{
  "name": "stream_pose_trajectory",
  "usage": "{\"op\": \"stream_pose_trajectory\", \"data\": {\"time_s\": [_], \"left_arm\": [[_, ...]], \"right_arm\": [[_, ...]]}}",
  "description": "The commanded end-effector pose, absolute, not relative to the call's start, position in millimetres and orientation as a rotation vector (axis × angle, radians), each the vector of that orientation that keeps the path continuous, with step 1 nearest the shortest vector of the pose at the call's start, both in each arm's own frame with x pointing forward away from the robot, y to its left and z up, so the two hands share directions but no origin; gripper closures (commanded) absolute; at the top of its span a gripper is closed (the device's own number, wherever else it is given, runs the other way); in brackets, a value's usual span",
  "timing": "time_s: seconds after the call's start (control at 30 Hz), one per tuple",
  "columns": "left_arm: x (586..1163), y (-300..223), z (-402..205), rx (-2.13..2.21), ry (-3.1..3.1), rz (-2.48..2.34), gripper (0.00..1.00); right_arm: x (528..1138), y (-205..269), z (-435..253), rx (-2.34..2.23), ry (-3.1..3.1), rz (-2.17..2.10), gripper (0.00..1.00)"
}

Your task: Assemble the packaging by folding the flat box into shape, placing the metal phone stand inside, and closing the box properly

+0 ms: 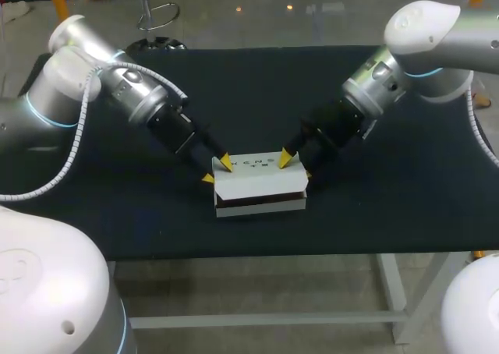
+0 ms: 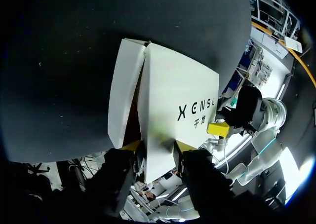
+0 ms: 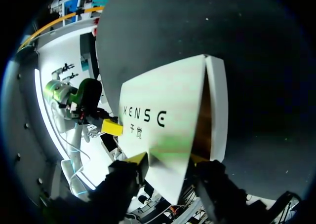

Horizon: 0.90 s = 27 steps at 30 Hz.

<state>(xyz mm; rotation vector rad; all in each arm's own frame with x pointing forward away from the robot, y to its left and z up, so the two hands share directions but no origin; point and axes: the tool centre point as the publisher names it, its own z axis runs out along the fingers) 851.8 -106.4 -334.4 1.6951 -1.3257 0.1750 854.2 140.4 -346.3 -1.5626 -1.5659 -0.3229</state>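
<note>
- The white box point(image 1: 257, 184) sits on the dark desk point(image 1: 390, 206) with its lid ajar.
- The left gripper point(image 1: 217, 171) is clamped on the lid's far left corner.
- The right gripper point(image 1: 296, 168) is clamped on the far right corner.

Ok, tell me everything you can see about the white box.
The white box looks like cardboard, with dark print on its lid. It sits on the black table, lid raised slightly at the front, showing a dark gap; contents cannot be seen. The left gripper and right gripper meet the lid's rear corners.
</note>
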Motion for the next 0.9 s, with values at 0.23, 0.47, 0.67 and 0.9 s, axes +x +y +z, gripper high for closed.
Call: {"op": "stream_pose_trajectory", "data": {"time_s": [0.23,0.47,0.67,0.9], "left_arm": [[847.1,-101.9,-332.3,1.736,-1.348,0.163,0.55],[846.2,-96.8,-330.4,1.756,-1.351,0.170,0.53],[844.2,-92.7,-325.8,1.786,-1.382,0.174,0.48],[840.1,-84.5,-309.7,1.834,-1.442,0.233,0.43]], "right_arm": [[854.4,140.3,-348.2,-1.560,-1.573,-0.318,0.40],[855.6,139.1,-351.1,-1.562,-1.571,-0.312,0.40],[856.8,137.7,-352.6,-1.565,-1.567,-0.308,0.41],[858.2,138.0,-354.2,-1.561,-1.574,-0.299,0.41]]}}
